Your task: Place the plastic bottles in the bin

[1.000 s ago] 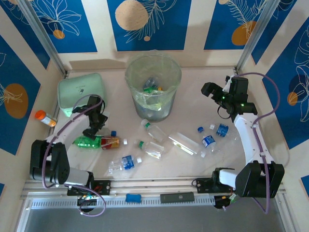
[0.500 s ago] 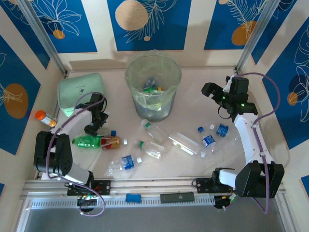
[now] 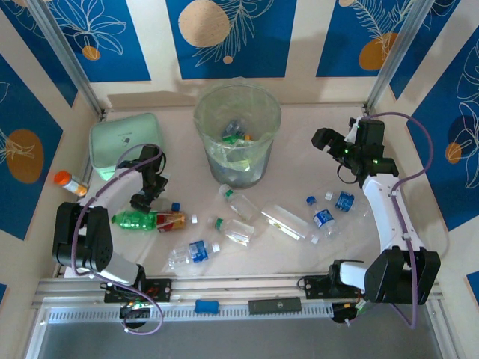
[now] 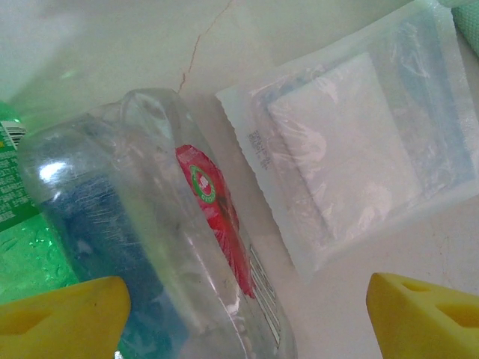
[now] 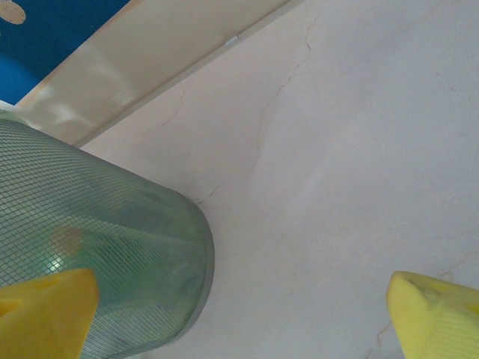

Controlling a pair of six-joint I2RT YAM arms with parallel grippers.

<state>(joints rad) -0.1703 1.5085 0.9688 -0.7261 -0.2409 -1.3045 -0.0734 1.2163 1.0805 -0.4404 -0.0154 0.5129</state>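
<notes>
**Both grippers open, loose bottles on the table**

Top view: The left gripper (image 3: pixel 142 200) hangs with its jaws apart, low over the table (image 3: pixel 299 127). Just on its near side lie the green bottle (image 3: pixel 133 219) and the red-labelled bottle (image 3: pixel 172 220), end to end. The case (image 3: pixel 123 140) sits beyond it and the vial (image 3: pixel 69 182) off to its left. The right gripper (image 3: pixel 322 140) is raised, jaws wide and holding nothing. The bin (image 3: pixel 224 168) stands to its left with some bottles already inside. The clear bottles (image 3: pixel 238 202) lie scattered nearer than it, between the two arms.

Left wrist: The left gripper (image 4: pixel 247 321) is spread, its yellow fingers (image 4: pixel 60 329) far apart. The red-labelled bottle (image 4: pixel 150 224) lies between them, hard by the left-hand finger; I cannot tell whether they touch. The green bottle (image 4: pixel 22 254) is beside it at the edge. A clear packet (image 4: pixel 352 164) lies ahead, flat on the table.

Right wrist: The right gripper (image 5: pixel 243 318) is wide apart and empty. The bin (image 5: pixel 97 247) is ahead, left of centre, and bare table (image 5: pixel 337 149) lies under the gap.
</notes>
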